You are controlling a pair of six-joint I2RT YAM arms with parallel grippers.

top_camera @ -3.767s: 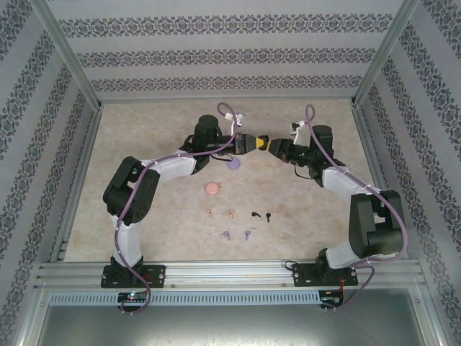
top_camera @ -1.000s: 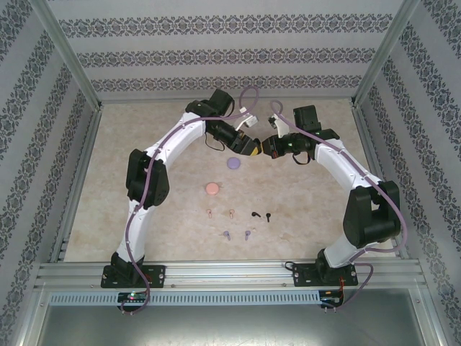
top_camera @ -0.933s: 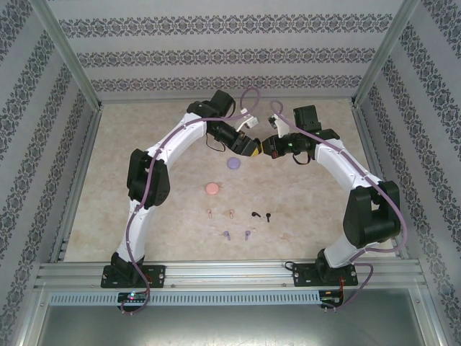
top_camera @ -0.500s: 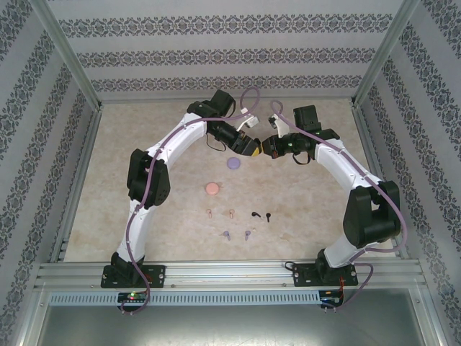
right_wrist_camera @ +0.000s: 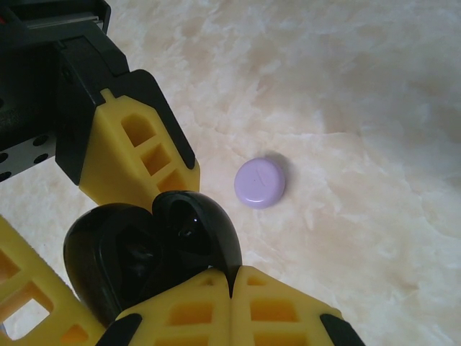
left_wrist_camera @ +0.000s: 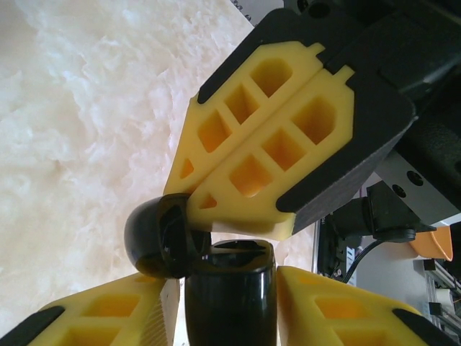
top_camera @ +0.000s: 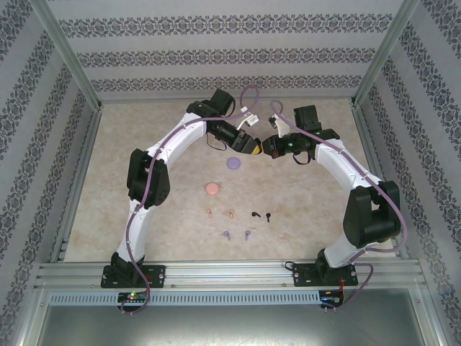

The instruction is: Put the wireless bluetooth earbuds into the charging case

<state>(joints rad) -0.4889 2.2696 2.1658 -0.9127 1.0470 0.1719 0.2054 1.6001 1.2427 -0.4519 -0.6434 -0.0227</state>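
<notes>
The black charging case [left_wrist_camera: 230, 295] is held above the far middle of the table. My left gripper [left_wrist_camera: 229, 282] is shut on its body. The lid [right_wrist_camera: 198, 234] is swung open, and my right gripper [right_wrist_camera: 230, 275] is shut on the lid's edge. From above, the left gripper [top_camera: 252, 146] and the right gripper [top_camera: 266, 149] meet tip to tip. The earbuds lie on the table nearer the bases: a pinkish-tan pair [top_camera: 220, 213], a black pair [top_camera: 261, 215] and a light purple pair [top_camera: 236, 235]. All are far from both grippers.
A shut purple round case [top_camera: 233, 164] lies just below the grippers and appears as a purple round case [right_wrist_camera: 260, 182] in the right wrist view. A pink round case [top_camera: 212, 189] sits nearer the earbuds. Metal frame rails [top_camera: 79, 173] border the marbled table.
Since the oldest frame both arms have turned their grippers and shifted slightly with the black case between them. Over the last second nothing has visibly moved.
</notes>
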